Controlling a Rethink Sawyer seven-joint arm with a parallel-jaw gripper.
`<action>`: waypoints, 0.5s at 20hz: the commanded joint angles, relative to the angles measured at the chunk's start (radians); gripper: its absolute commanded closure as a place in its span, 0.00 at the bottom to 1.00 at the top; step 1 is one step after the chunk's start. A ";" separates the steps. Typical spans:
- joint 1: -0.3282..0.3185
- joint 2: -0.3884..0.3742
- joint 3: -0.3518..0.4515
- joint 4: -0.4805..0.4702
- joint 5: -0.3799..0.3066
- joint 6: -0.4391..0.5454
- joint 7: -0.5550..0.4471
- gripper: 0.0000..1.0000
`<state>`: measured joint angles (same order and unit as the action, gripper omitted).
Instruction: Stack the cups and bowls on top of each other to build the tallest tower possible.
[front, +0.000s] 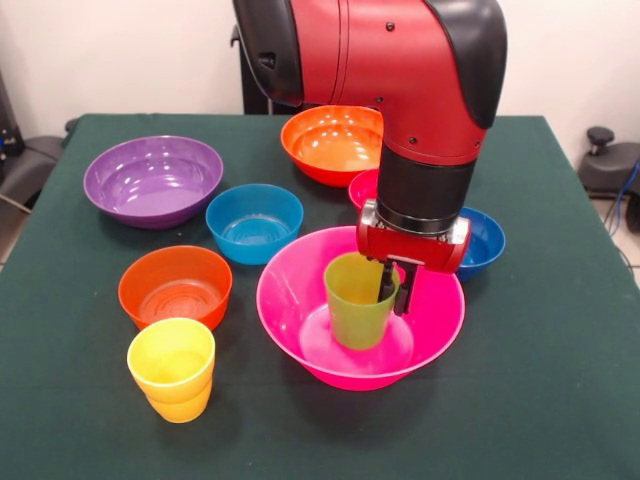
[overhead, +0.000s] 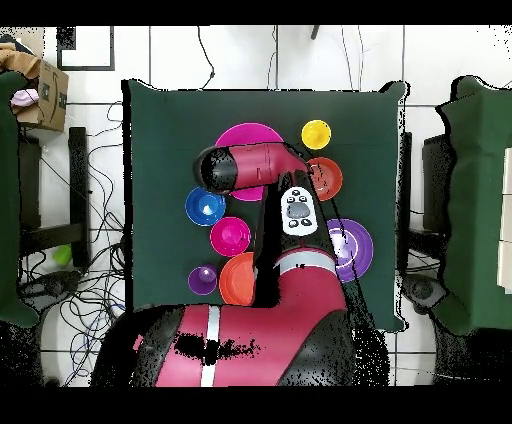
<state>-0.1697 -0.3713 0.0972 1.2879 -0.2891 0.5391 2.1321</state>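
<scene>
The big pink bowl (front: 300, 300) (overhead: 248, 135) sits near the table's front, and the lime green cup (front: 355, 300) stands upright inside it. My gripper (front: 396, 288) comes down over the cup's right rim, one finger inside and one outside, shut on the wall. The yellow cup (front: 172, 368) (overhead: 316, 133) stands alone at the front left. In the overhead view the purple cup (overhead: 202, 279) shows near the robot's base; the arm hides it in the front view. No tower stands beyond this cup in the bowl.
Spread around are the big purple bowl (front: 153, 180) (overhead: 355, 250), light blue bowl (front: 254, 222), small orange bowl (front: 175, 287) (overhead: 325, 178), big orange bowl (front: 333, 143) (overhead: 238, 280), red bowl (front: 362, 187) (overhead: 230, 236) and dark blue bowl (front: 485, 240) (overhead: 205, 207).
</scene>
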 joint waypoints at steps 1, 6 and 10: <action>0.006 0.145 0.055 0.018 -0.119 -0.084 -0.096 1.00; 0.005 0.147 0.056 0.014 -0.116 -0.079 -0.098 0.00; 0.006 0.148 0.054 0.013 -0.111 -0.079 -0.102 0.00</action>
<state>-0.1677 -0.3288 0.0976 1.2843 -0.2895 0.5142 2.1321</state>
